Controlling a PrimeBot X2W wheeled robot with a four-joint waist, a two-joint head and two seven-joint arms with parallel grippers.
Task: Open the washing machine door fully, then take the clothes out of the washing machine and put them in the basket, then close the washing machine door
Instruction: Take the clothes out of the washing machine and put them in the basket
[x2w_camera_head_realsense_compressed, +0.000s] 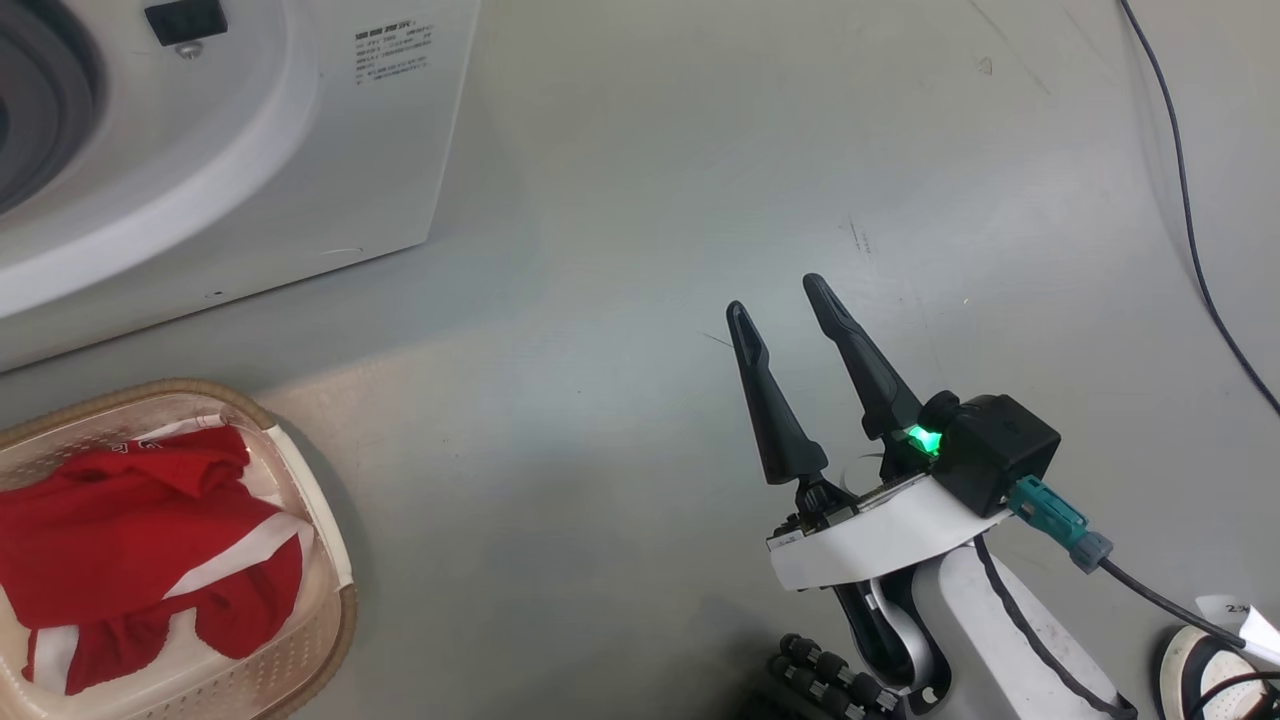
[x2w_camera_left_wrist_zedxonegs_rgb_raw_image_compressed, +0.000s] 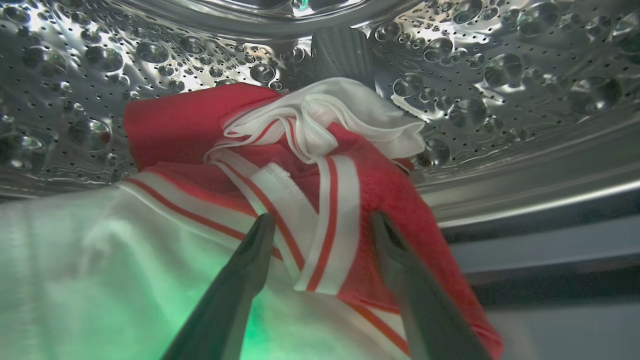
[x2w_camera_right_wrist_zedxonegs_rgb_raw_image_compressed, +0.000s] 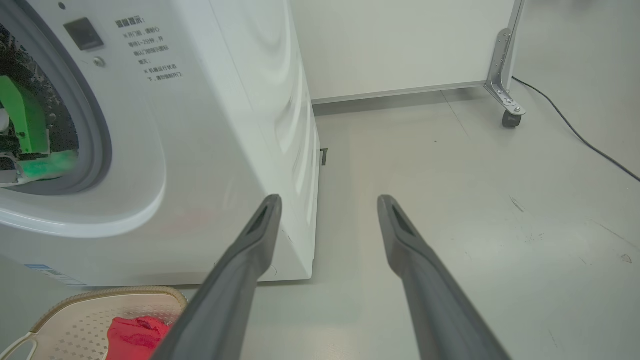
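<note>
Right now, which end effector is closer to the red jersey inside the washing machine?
Left. The left end effector is inside the drum, open, right at the red jersey. The right end effector hangs open over the floor, outside the washing machine.

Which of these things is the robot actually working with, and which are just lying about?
In the job: white front-loading washing machine; red-and-white jersey clothes inside its steel drum; cream perforated plastic basket holding another red jersey; left claw, open at the drum's clothes.
Lying about: thin black cable on the floor; metal bracket leg with a small castor.
</note>
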